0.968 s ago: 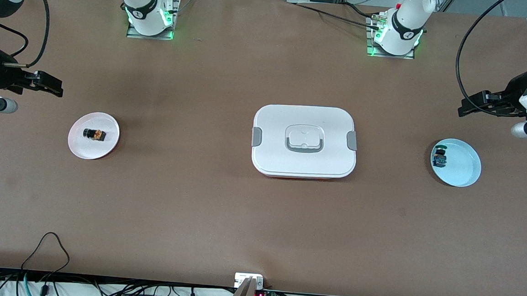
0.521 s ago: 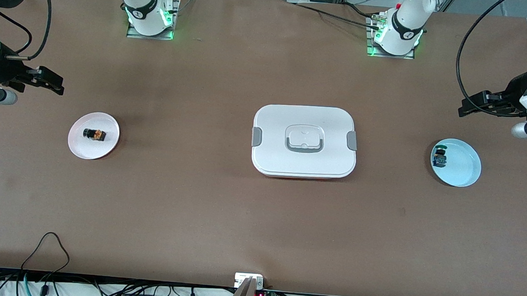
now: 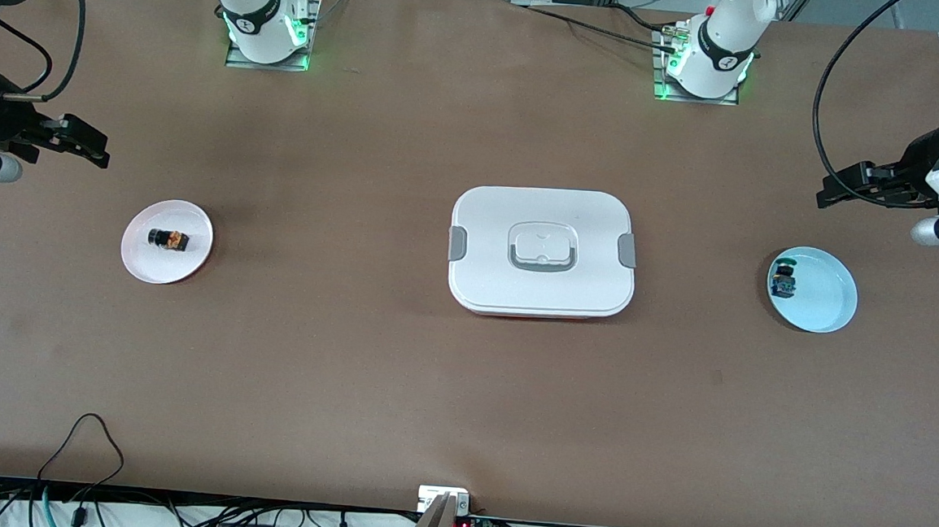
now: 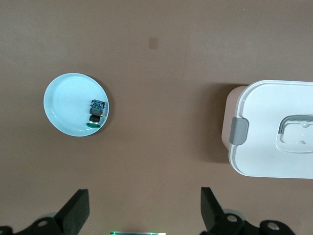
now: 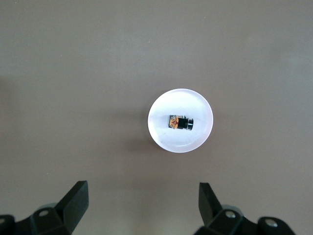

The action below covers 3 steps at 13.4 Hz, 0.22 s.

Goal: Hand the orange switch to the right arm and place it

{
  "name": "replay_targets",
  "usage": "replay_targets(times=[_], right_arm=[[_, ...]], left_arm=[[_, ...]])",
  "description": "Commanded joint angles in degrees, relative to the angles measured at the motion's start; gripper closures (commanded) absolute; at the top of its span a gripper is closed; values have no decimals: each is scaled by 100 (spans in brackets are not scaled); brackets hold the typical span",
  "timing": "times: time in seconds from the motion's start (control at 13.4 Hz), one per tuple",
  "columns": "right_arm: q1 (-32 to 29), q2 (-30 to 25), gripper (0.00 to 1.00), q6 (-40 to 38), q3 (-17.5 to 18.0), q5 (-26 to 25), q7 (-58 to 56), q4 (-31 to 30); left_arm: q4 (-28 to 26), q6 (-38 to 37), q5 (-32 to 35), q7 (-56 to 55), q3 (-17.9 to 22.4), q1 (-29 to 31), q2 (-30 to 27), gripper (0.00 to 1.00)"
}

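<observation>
The orange switch (image 3: 168,238) lies on its side on a small white plate (image 3: 137,263) at the right arm's end of the table. In the right wrist view the orange switch (image 5: 180,123) shows black with an orange end, on the white plate (image 5: 166,139). My right gripper (image 3: 90,142) hangs over bare table beside that plate, open and holding nothing. The right wrist view shows the right gripper (image 5: 144,193) with its jaws wide apart. My left gripper (image 3: 837,188) waits open over bare table at the left arm's end; its wrist view shows the left gripper (image 4: 145,200) empty.
A white lidded box (image 3: 542,252) with grey clips sits mid-table, also seen as the box (image 4: 274,142) in the left wrist view. A light blue plate (image 3: 830,306) at the left arm's end holds a blue-green part (image 3: 782,280); the blue plate (image 4: 61,110) and part (image 4: 96,112) show from above.
My right gripper has drifted slightly toward the robots' bases and the table's end. The left arm, the plates and both small parts have not moved.
</observation>
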Motion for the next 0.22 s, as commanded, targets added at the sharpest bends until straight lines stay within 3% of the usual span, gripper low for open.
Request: replay_targets(times=[0.0,0.15], right_arm=[[-11,-70,0,-187,25,21,-43,62],[-11,-53,0,-223,25,38,-43,123]], left_arm=[[108,-16,84,-23,15,3,53,0],[108,-24,93,-23,15,3,53,0]])
